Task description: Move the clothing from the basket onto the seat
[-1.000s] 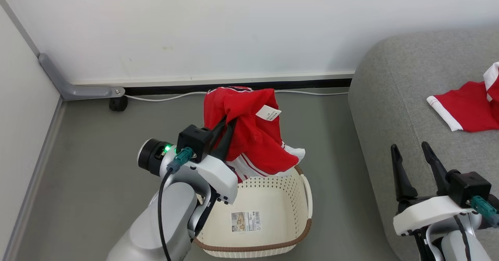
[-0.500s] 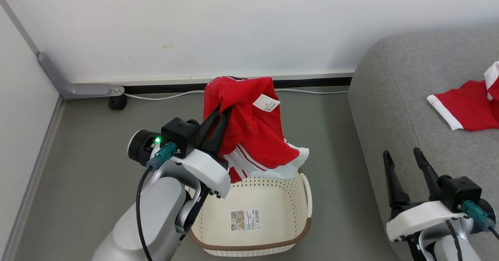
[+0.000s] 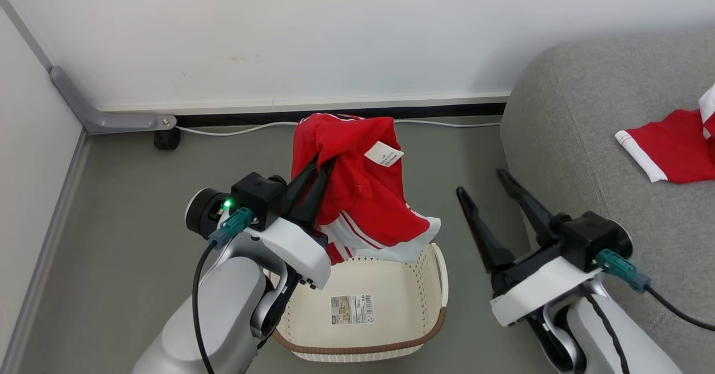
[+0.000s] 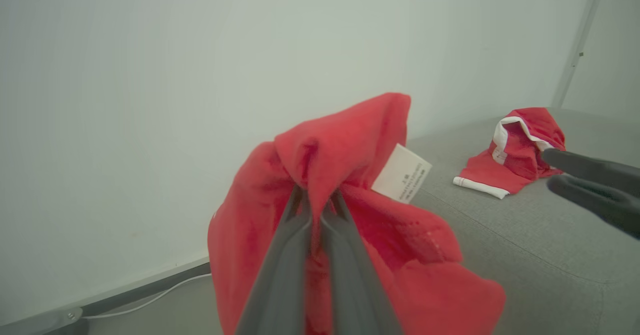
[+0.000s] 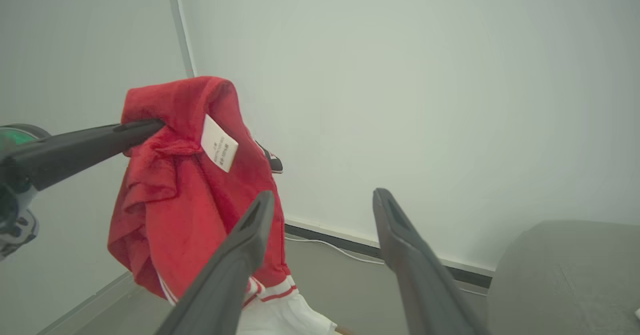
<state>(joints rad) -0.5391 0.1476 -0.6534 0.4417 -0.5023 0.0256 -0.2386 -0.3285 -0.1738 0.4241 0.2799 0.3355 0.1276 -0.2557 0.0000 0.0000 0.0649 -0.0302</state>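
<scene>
**Red garment held up above the basket, one piece lying on the seat**

The left gripper (image 3: 324, 162) is closed tightly on a red garment (image 3: 357, 195) and holds it in the air above the far side of the basket (image 3: 363, 354). In the left wrist view the two dark fingers (image 4: 280, 255) lie almost together, with a fold of the red cloth (image 4: 350, 140) pinched between their tips. The garment hangs down from this grip in a loose bundle. A white tag (image 3: 384, 154) sticks out near its top, and its lower part is white with red stripes. In the head view this lower part reaches the far rim of the basket; I cannot tell if it touches the rim. The basket stands on the grey floor (image 3: 123, 206) near the wall (image 3: 335, 39), and a label (image 3: 350, 310) shows on its bottom.

The right gripper (image 3: 480, 181) is wide open and holds nothing. It is in the air between the basket and the seat (image 3: 586, 128), and its fingers point toward the wall. In the right wrist view the held garment (image 5: 170, 190) hangs just beyond its left finger (image 5: 235, 260).

A second red garment (image 3: 676, 153) with white trim lies on the seat, well apart from both grippers. A white cable (image 3: 240, 131) runs on the floor along the wall.
</scene>
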